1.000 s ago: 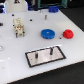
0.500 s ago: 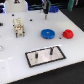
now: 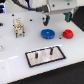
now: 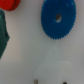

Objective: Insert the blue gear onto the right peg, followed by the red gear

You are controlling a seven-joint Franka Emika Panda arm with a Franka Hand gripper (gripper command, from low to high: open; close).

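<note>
The blue gear lies flat on the white table, with the smaller red gear just to its right in the exterior view. The black-edged light grey plate lies nearer the front and carries two thin pegs; the right peg is bare. My gripper hangs above and behind the two gears, its dark fingers apart and holding nothing. In the wrist view the blue gear lies below the camera and the red gear shows at a corner.
A small white and tan fixture stands on the table at the exterior view's left. The left peg stands on the plate. A dark green shape shows at the edge of the wrist view.
My arm has moved forward and down into the exterior view, to above and behind the gears. The gears and the plate have not moved.
</note>
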